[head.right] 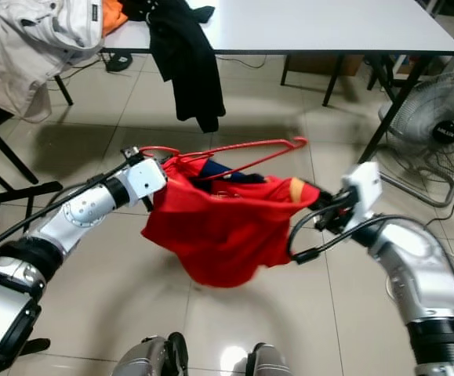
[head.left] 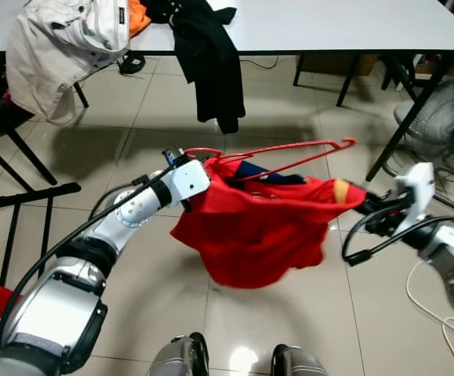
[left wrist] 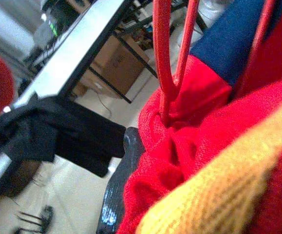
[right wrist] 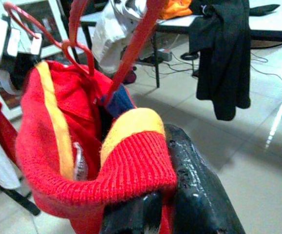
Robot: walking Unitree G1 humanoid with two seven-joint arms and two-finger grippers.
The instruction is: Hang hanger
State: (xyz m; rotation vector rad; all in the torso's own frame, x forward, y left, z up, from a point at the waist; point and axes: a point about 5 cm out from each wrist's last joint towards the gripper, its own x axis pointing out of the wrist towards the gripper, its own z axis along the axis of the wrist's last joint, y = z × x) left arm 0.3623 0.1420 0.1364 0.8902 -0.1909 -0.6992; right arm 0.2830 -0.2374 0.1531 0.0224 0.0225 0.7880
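Observation:
A red knitted garment with yellow trim and a blue inside hangs stretched between my two grippers over the tiled floor. A red wire hanger sits partly inside its opening, with one end sticking out toward the right above the cloth. My left gripper is at the garment's left edge, shut on the cloth beside the hanger's wires. One black finger presses against the red fabric. My right gripper is shut on the yellow-banded edge at the garment's right end.
A white table stands ahead, with a black garment and a beige jacket draped over its edge. A floor fan is at the right, a black stand's foot at the left, and white cable on the floor.

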